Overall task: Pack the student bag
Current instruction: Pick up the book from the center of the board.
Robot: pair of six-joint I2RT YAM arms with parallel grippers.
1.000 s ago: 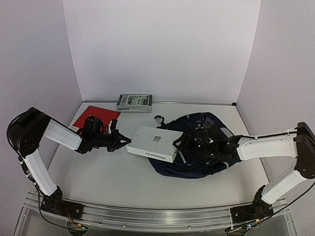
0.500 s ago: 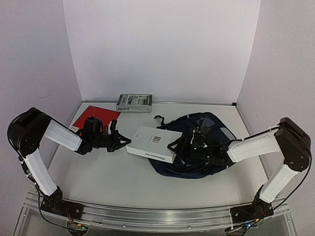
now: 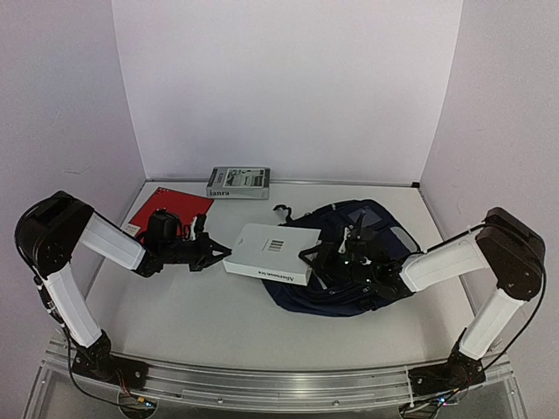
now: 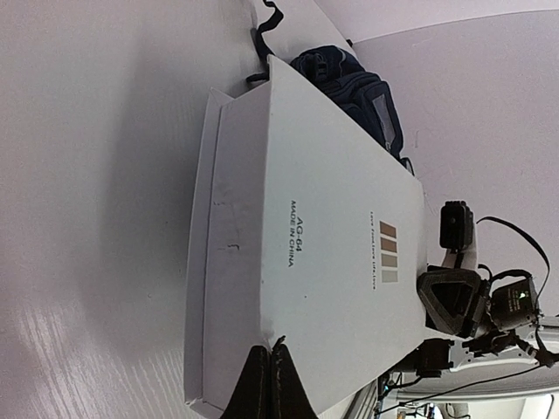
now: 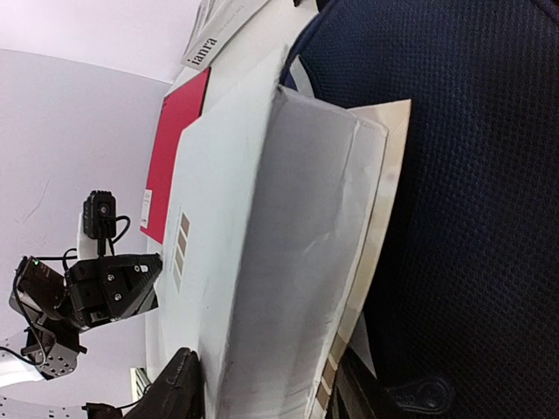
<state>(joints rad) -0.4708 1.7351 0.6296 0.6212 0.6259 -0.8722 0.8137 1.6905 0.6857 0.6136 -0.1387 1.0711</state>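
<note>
**Status of packing**

The student bag [image 3: 381, 220] lies flat on the right half of the surface [image 3: 192, 305], just in front of the right arm. A white box [image 3: 269, 253] is held level between the two arms. Its right end is at the bag's left edge, and in the right wrist view it is against the navy fabric.

The left pincer [image 3: 224, 253] is closed together on the left edge of the white box. The right pincer [image 3: 320, 260] is set with one finger on either side of the box's right end. It cannot be told whether these fingers are clamped on the box.

**Done:** judging by these views, nothing is packed yet. The box is presented to the bag but not inserted.

**Left:** the box is to be slid inside. A red book [image 3: 171, 208] and a grey-covered book [image 3: 238, 182] lie at the back of the surface, outside the bag. The bag's opening is not clearly visible.
</note>
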